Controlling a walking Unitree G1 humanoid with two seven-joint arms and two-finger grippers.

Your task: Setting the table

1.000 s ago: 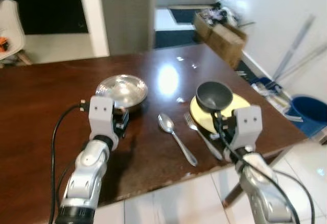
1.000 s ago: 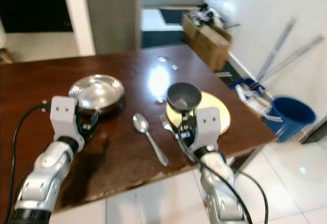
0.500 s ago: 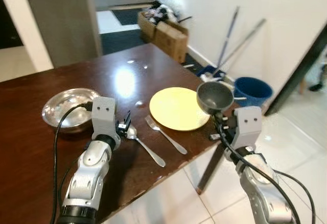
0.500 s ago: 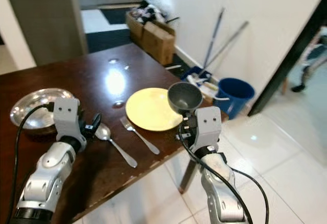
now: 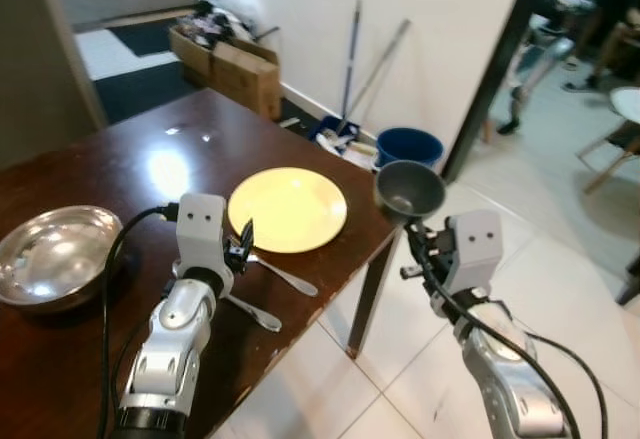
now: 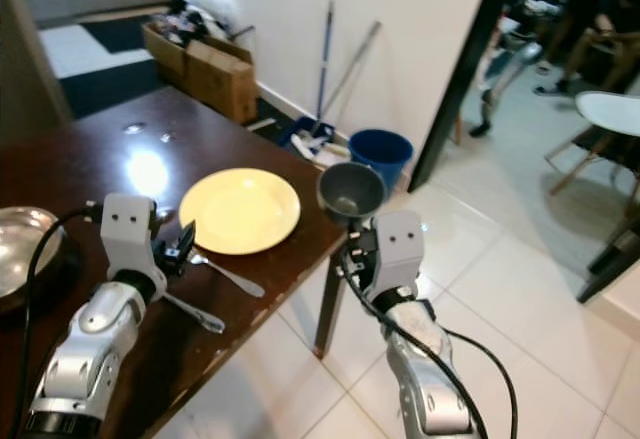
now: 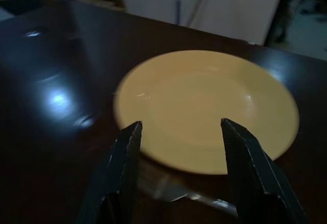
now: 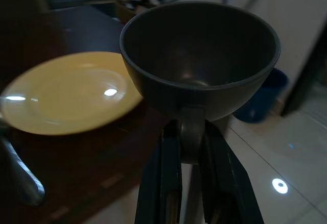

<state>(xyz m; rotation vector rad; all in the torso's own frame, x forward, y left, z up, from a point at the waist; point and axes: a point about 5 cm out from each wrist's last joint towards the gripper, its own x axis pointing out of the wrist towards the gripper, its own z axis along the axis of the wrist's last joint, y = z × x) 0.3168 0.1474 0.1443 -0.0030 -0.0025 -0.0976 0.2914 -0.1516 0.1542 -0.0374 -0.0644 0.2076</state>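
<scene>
**Right wrist view: cup pinched by its handle, off the table edge**

Right wrist view shows our right end effector [image 8: 190,147] pinching the handle of the dark cup [image 8: 200,55] between its two fingers, the cup upright and held in the air. In the left eye view the cup [image 5: 409,189] hangs just past the table's [image 5: 100,169] corner, over the tiled floor, beside the yellow plate [image 5: 288,208].

To do this step well, we judge that we should carry the cup back over the table before lowering it, keep it level so it does not swing on the handle, and set it on bare wood next to the plate, not on its rim. We should part the fingers only once the base sits flat.

Our left end effector [image 7: 179,147] hovers low over the table with its fingers spread and nothing between them, facing the plate.

The left wrist view shows the fork's [image 7: 168,188] head lying just by the plate's near edge, blurred. The eye views add what the wrist views lack: the spoon [image 5: 250,312] beside the fork, the steel bowl [image 5: 52,255] well apart on the left, and the blue bucket [image 5: 408,145] on the floor.
</scene>
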